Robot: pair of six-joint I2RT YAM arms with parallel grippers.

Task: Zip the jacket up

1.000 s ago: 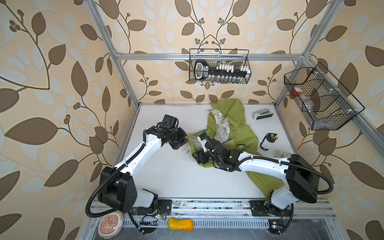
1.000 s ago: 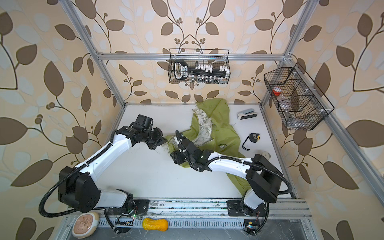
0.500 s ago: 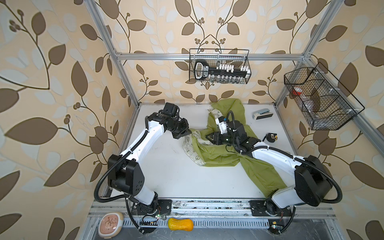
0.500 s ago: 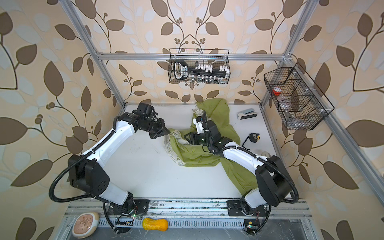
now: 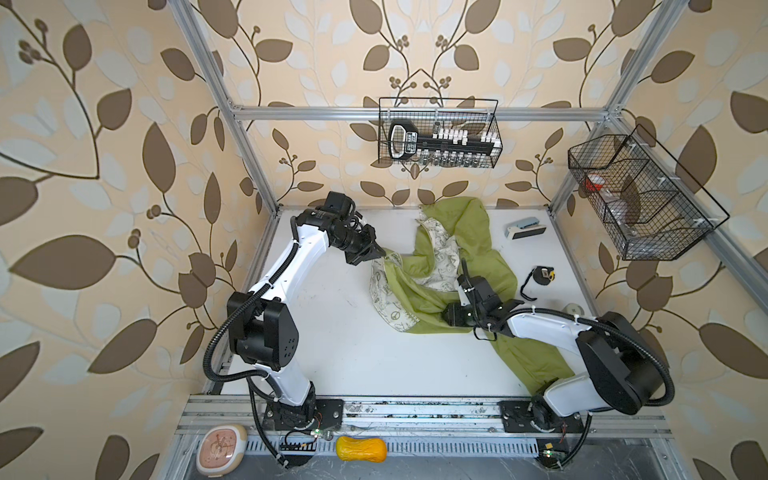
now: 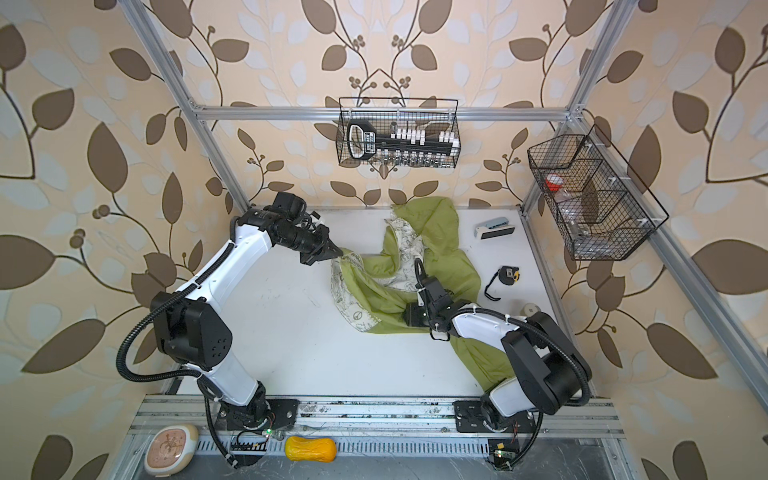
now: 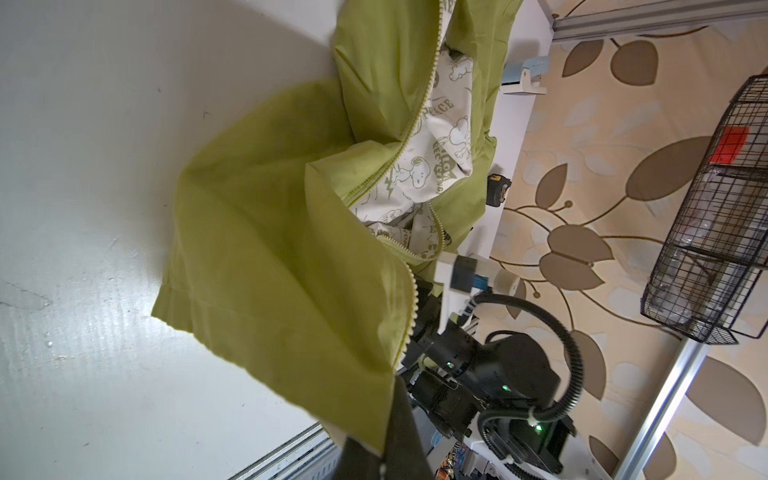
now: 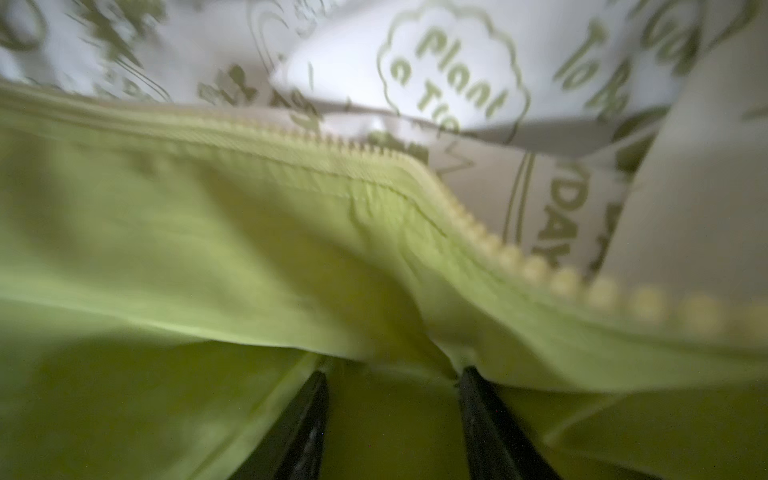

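Item: jacket [image 5: 478, 257], olive-green, unzipped, laid on the white table [image 5: 353, 357], right of centre in both top views; long axis run from the hood at 12 o'clock to the trailing end at 5 o'clock; printed white lining [image 5: 440, 245] turned upward. Lettering read on the lining: "PEACE" [image 7: 436, 110], "Plant" [image 8: 457, 70], "DAY" [image 8: 557, 224]; 1 peace sign [image 5: 397, 316] noted. Left gripper [image 5: 376, 257]: jaws closed on the jacket's 9 o'clock front edge, beside the zipper teeth [image 7: 413, 299]. Right gripper [image 8: 392, 374]: jaws held about half apart at the jacket's middle; green fabric beneath and between the 2 fingers [image 8: 307, 419]; a grip cannot be confirmed.
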